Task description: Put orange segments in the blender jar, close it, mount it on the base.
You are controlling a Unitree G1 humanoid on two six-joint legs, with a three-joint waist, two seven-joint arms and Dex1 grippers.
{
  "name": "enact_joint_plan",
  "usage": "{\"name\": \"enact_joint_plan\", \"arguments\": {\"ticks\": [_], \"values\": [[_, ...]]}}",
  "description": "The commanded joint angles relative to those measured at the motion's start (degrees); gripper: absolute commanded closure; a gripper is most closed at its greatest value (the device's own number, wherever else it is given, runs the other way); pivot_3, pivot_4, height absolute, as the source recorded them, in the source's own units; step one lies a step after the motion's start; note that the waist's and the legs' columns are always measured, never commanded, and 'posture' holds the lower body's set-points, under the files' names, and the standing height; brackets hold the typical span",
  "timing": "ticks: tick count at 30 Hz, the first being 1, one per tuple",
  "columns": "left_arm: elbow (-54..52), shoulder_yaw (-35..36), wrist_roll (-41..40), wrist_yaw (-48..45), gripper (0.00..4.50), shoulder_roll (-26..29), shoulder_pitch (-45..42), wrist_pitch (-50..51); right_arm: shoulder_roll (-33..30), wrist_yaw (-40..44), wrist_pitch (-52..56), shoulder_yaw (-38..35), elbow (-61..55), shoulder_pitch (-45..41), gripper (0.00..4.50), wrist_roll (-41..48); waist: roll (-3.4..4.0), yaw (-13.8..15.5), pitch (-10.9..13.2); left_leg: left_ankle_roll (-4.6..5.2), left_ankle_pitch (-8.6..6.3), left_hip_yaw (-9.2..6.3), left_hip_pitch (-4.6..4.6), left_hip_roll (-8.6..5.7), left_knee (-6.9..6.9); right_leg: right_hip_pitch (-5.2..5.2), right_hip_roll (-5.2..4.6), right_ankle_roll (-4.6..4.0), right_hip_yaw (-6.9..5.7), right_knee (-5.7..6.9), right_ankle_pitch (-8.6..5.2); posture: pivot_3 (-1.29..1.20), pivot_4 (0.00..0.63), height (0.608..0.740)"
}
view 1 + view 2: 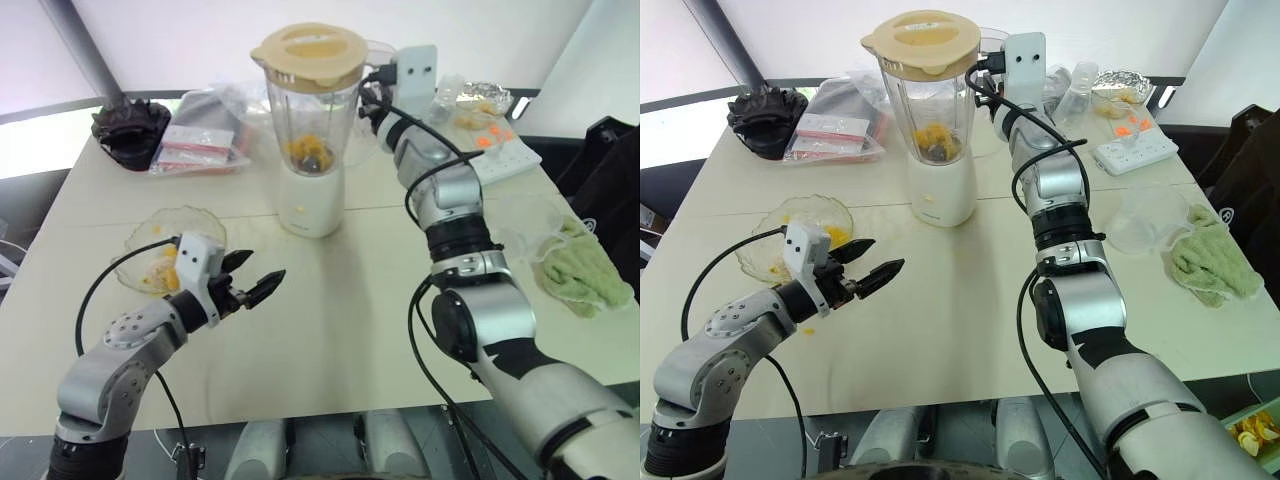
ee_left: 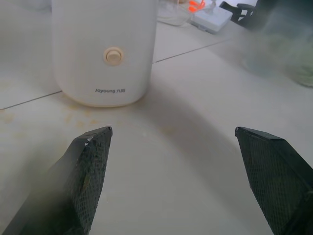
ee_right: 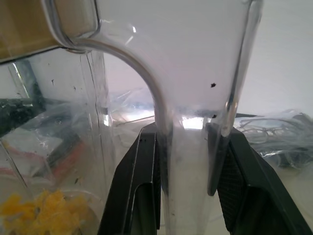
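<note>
Nearest the camera, the left gripper (image 1: 251, 280) hangs well above the table (image 1: 330, 340), left of its middle, its two black fingers (image 2: 90, 166) spread wide with nothing between them, pointing toward the base (image 1: 310, 200). Just beside it, toward the table's left edge, sits a shallow clear bowl (image 1: 185, 222) with a few yellow-orange scraps in it. Further back, near the table's middle, the base carries the blender jar (image 1: 312, 105), which stands upright on it with the cream-yellow lid (image 1: 308, 47) on its rim. Orange segments (image 1: 305, 150) lie at the jar's bottom around the dark blade. On the jar's right side the right gripper (image 3: 183, 161) is clamped narrowly on the jar's clear handle (image 3: 193, 98), one finger on each side of it. Toward the far right corner lies a white power strip (image 1: 1137, 150), and a green cloth (image 1: 582, 265) rests near the right edge.
</note>
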Motion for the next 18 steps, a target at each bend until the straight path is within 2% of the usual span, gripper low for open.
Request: {"name": "enact_joint_plan", "arguments": {"ticks": [1,3,7,9,10,11,15,18], "values": [[-0.9,-0.3,0.0,-0.5,0.34,0.6,-0.5,-1.2,0.4,0.3,0.4,0.2,-4.0,0.2,3.60,0.4,0.00,0.0,0.0,0.00,0.00,0.00,0.00,0.00,0.00,0.00,0.00,0.00,0.00,0.00,0.00,0.00,0.150,0.740],[-1.0,-0.3,0.1,-0.6,0.34,0.7,-0.4,-1.3,0.4,0.9,0.9,0.3,-4.6,0.6,3.60,0.6,0.00,0.0,0.0,0.00,0.00,0.00,0.00,0.00,0.00,0.00,0.00,0.00,0.00,0.00,0.00,0.00,0.150,0.740],[-1.0,-0.3,0.1,-0.7,0.28,0.9,-0.3,-1.3,0.5,1.9,1.5,0.2,-5.4,1.1,1.60,1.1,0.00,-0.1,0.0,0.00,0.00,0.00,0.02,0.00,0.00,0.00,0.01,0.00,0.00,0.03,0.00,0.00,0.150,0.740],[-1.0,-0.4,0.2,-0.8,0.28,0.9,-0.2,-1.3,0.3,2.4,1.5,0.5,-5.5,1.3,0.78,0.9,0.00,-0.1,0.0,0.00,0.00,0.01,0.02,0.00,0.02,0.00,0.01,0.00,0.01,0.07,0.00,0.00,0.150,0.740],[-1.1,-0.5,0.3,-0.7,0.28,0.9,-0.3,-1.3,0.2,2.3,1.3,0.7,-5.6,1.5,0.19,0.6,0.00,-0.1,0.0,0.00,0.00,0.02,0.03,0.00,0.03,0.00,0.01,0.00,0.01,0.10,0.00,0.00,0.150,0.740],[-1.1,-0.6,0.3,-0.7,0.28,0.9,-0.3,-1.3,0.1,2.3,1.1,0.8,-5.8,1.7,0.03,0.4,0.00,-0.1,0.0,0.00,0.00,0.02,0.03,0.00,0.05,0.00,0.01,0.00,0.01,0.12,0.00,0.00,0.150,0.740],[-0.9,-0.6,0.2,-1.0,0.28,1.0,-0.2,-1.3,-0.5,3.0,1.5,1.8,-7.9,3.5,0.03,-0.3,0.00,-0.2,0.0,0.00,0.00,0.02,0.08,0.01,0.05,-0.01,0.04,-0.01,0.05,0.20,-0.01,0.00,0.150,0.740],[-1.0,-0.5,-0.1,-1.2,0.28,1.1,-0.2,-1.0,-1.9,6.3,3.0,3.7,-13.6,7.9,0.03,-0.4,0.00,-0.1,0.0,0.00,0.00,0.03,0.08,0.01,0.06,-0.01,0.05,-0.01,0.05,0.23,-0.01,0.00,0.150,0.740]]}}
